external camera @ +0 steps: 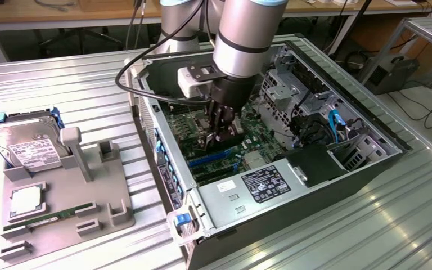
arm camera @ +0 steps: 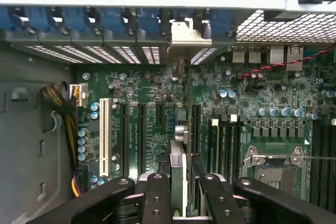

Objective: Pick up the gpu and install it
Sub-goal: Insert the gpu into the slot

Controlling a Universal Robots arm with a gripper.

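Gripping gpu, gripper above motherboard slots.

A green motherboard with blue slots is noted; the tray is grey, the gripper black.

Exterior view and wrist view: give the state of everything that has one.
Gripper: shut on the gpu.
Gpu: held edge-on, inside the case over the motherboard slots.
Case: open, on its side.
Hard drive: propped in its holder.
Memory stick: lying in its holder.
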